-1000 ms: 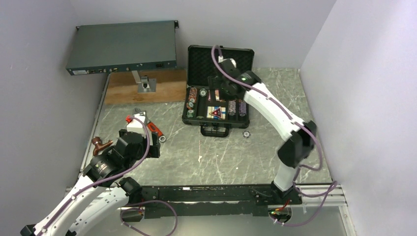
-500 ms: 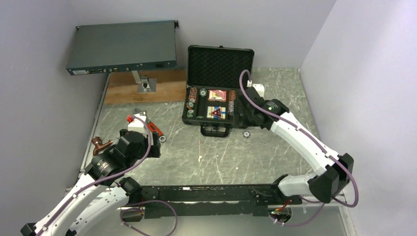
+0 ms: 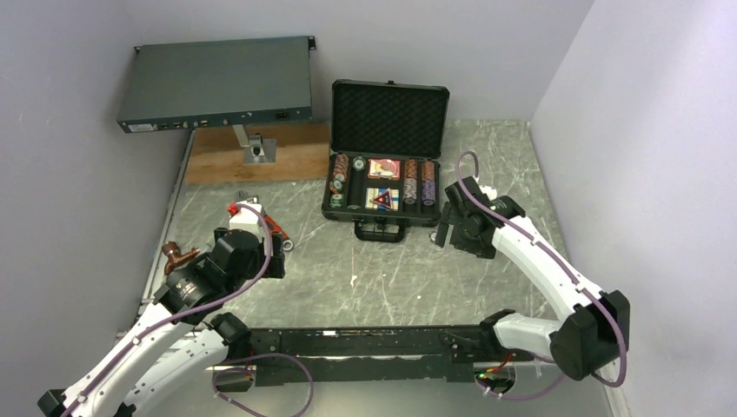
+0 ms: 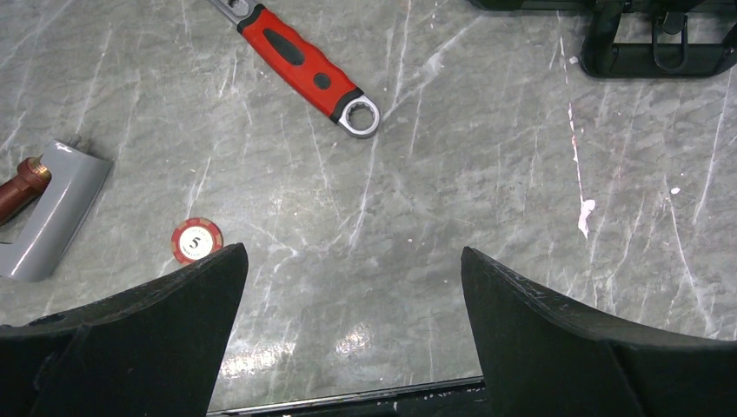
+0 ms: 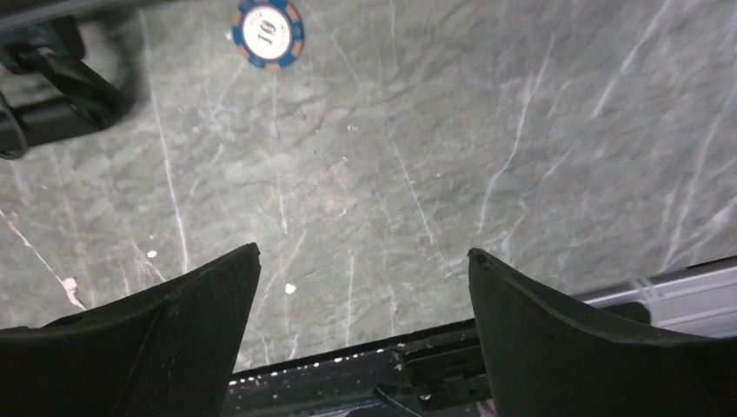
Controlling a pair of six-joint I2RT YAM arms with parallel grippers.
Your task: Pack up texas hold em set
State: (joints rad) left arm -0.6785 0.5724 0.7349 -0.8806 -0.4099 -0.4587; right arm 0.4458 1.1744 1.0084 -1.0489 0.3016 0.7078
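- Hovering over the bare worktop (image 5: 539, 130), the right gripper (image 5: 365, 254) has its jaws spread wide with nothing between them.
- Ahead of it lies a blue chip (image 5: 268, 32) marked 10. It is flat on the stone, loose and not yet packed, and I judge it to be the piece this arm is lined up for.
- Just past that chip the case handle (image 5: 52, 91) shows at the edge of the wrist view, so the case is near this gripper.
- The left gripper (image 4: 352, 261) is likewise spread wide and empty, well above the worktop.
- A red chip (image 4: 196, 240) lies right beside the tip of one finger (image 4: 130, 330), loose as well.
- Farther ahead of the left gripper lies a wrench (image 4: 300, 59), and off to one side a grey bracket (image 4: 52, 208). Neither belongs to the set.
- Beyond both grippers the case (image 3: 382, 217) sits open with its lid (image 3: 389, 120) upright.
- Rows of chips (image 3: 417, 182) fill the slots of the case. A card box (image 3: 392, 195) lies in the middle with a red triangle (image 3: 380, 201) on it.
- Most of the packing looks done. What seems left is the two loose chips and then shutting the lid.
- Whether any other piece is missing, I cannot tell.
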